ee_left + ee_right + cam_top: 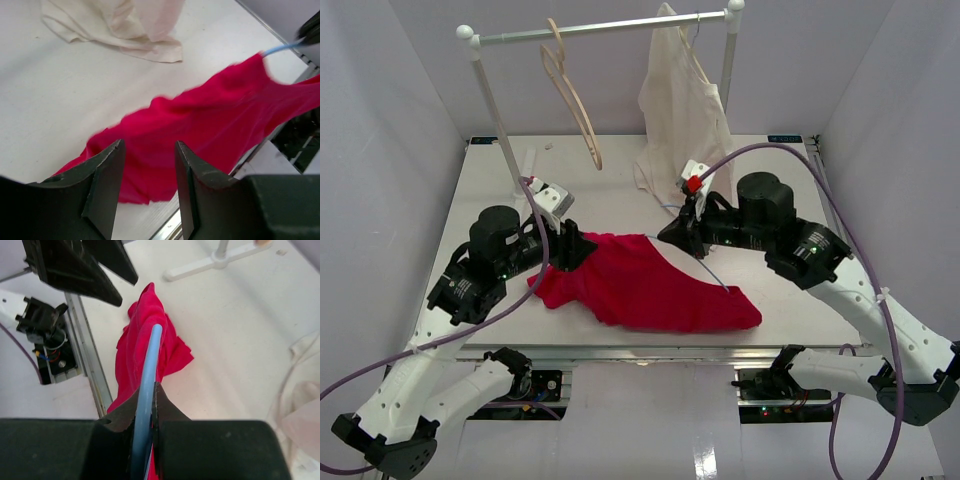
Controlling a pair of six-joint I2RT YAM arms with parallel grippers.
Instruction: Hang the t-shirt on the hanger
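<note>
The crimson t-shirt point(650, 285) hangs from the hanger over the table between the two arms. One end of it is drawn up over the light-blue wire hanger point(713, 276), which pokes out of the cloth near the right gripper. My right gripper point(676, 234) is shut on the hanger wire point(150, 355); in the right wrist view the shirt point(142, 325) drapes over the wire ahead of the gripper point(147, 390). My left gripper point(576, 248) is open and empty just above the shirt's left end; in the left wrist view the shirt point(200, 125) shows beyond its tips point(149, 150). The hanger tip point(280, 48) also shows there.
A clothes rack point(600, 30) stands at the back with a pale wooden hanger point(575, 100) and a cream-white garment point(680, 110) whose hem rests on the table point(125, 25). The rack's foot point(215, 262) is beyond the shirt. The table's front edge point(660, 350) runs just below the shirt.
</note>
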